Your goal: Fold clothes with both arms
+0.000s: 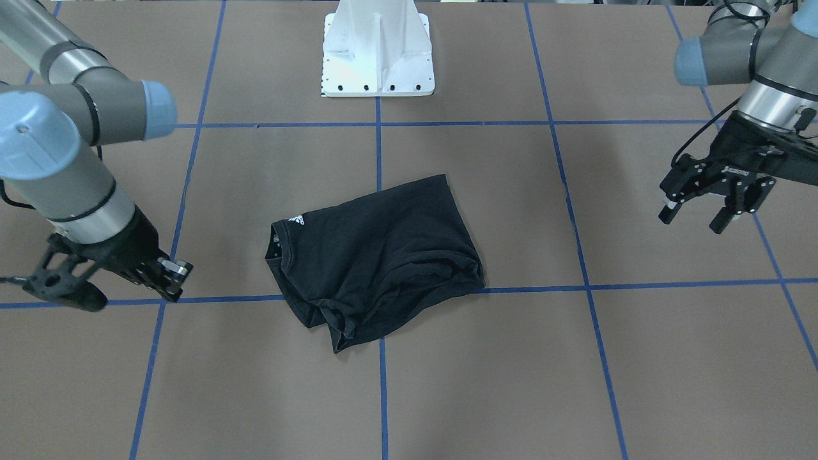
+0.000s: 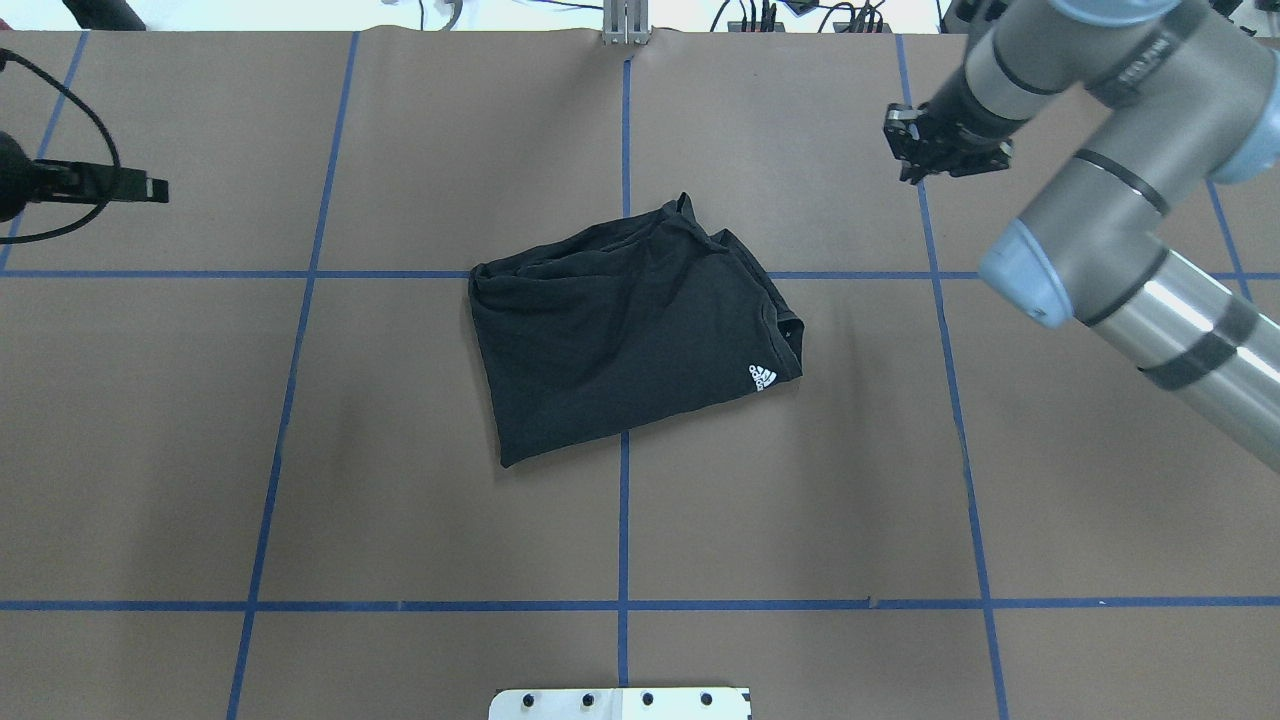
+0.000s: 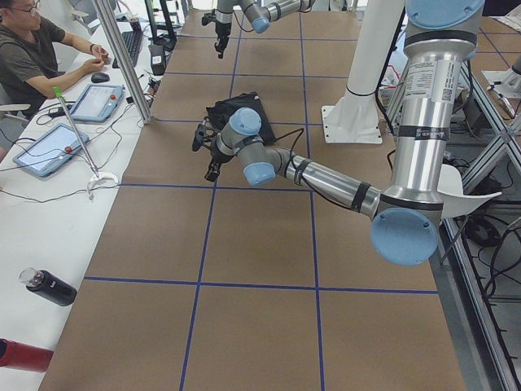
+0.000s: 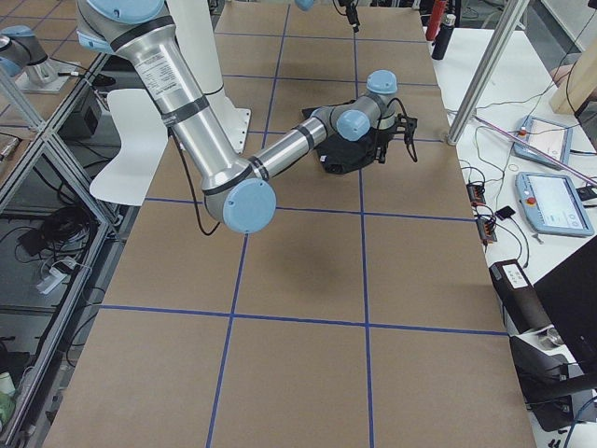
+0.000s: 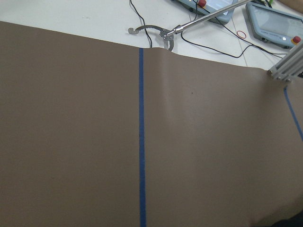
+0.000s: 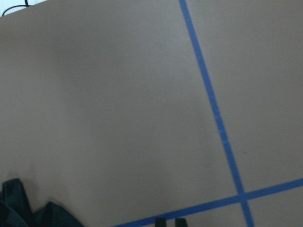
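Note:
The black T-shirt (image 1: 377, 255) lies in a rough folded bundle mid-table, small white collar logo (image 2: 762, 377) up; its graphic is hidden. It also shows in the overhead view (image 2: 620, 340), and a dark edge of it is in the right wrist view (image 6: 19, 208). My left gripper (image 1: 696, 217) hangs open and empty above the table, well off to the shirt's side; overhead only its tip (image 2: 150, 188) shows. My right gripper (image 1: 176, 281) is low on the other side, apart from the shirt, also seen overhead (image 2: 945, 150). Its fingertips (image 6: 161, 221) sit close together, holding nothing.
The white pedestal base (image 1: 378, 51) stands at the robot's edge. Blue tape lines (image 2: 624, 500) grid the brown table. Beyond the far edge a side bench holds tablets (image 3: 49, 147), a metal post (image 3: 122, 57), bottles (image 3: 49, 287) and a seated operator (image 3: 32, 57).

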